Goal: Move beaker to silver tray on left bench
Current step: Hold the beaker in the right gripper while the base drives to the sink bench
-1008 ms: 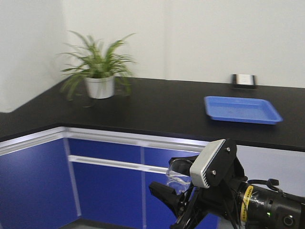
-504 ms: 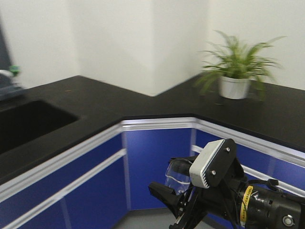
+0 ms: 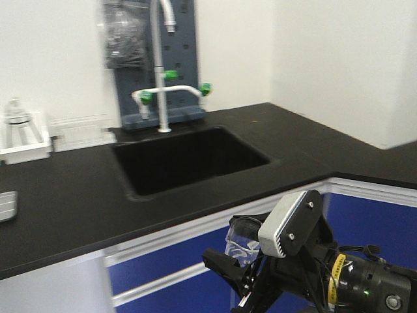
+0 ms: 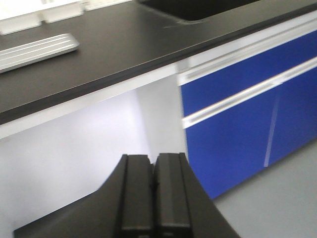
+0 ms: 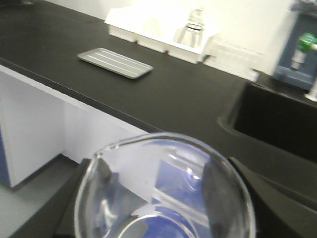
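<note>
The clear glass beaker (image 3: 242, 242) sits between the fingers of my right gripper (image 3: 245, 253), held in the air in front of and above the bench edge. In the right wrist view the beaker (image 5: 163, 188) fills the bottom, with my right gripper (image 5: 163, 203) shut on its sides. The silver tray (image 5: 115, 62) lies on the left bench (image 5: 173, 94), to the beaker's far left; its corner shows in the front view (image 3: 5, 205) and it also shows in the left wrist view (image 4: 34, 49). My left gripper (image 4: 154, 163) is shut and empty, low before the bench (image 4: 114, 44).
A black sink (image 3: 189, 156) with a tall faucet (image 3: 159, 65) is set into the bench top (image 3: 65, 202). A white bin holding a flask (image 3: 23, 140) stands at the back left, behind the tray. Blue cabinet doors (image 4: 247, 114) run under the bench.
The whole view has swung left: the plant has gone out of view, and the sink, faucet and silver tray have come in. The beaker stays in my right gripper.
</note>
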Motion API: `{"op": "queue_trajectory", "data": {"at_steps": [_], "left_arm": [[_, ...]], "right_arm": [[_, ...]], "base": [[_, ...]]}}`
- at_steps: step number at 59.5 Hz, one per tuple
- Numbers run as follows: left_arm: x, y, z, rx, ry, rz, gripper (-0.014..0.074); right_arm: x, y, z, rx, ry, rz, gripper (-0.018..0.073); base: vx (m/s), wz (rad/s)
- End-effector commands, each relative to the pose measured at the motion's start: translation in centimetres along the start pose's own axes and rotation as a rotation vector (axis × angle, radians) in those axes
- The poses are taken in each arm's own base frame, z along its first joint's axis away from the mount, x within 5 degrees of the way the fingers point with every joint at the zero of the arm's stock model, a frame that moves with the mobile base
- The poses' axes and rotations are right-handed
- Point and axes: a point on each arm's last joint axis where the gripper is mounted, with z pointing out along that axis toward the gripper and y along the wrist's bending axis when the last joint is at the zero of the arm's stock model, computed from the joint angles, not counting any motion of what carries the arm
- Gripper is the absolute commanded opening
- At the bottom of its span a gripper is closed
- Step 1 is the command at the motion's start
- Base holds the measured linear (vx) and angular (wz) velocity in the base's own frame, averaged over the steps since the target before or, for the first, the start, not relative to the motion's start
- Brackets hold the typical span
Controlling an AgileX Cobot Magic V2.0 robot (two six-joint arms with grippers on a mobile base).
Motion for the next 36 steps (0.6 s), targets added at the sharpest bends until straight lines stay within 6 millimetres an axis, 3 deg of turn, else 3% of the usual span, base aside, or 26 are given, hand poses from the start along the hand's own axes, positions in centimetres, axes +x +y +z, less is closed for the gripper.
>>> {"op": "queue_trajectory", "data": {"at_steps": [1,36], "left_arm": [[-0.08,-0.07,0.16,0.005,-0.063,-0.003,0.0001],[-0.08,-0.07,0.16,0.005,-0.063,-0.003,0.0001]], "right_arm": [[-2.49,-0.04,-0.62,-0.008,-0.11,-0.009,-0.0011],[-2.49,-0.04,-0.62,-0.008,-0.11,-0.009,-0.0011]], "base": [[0.09,0.67],[0.15,0.49]]}}
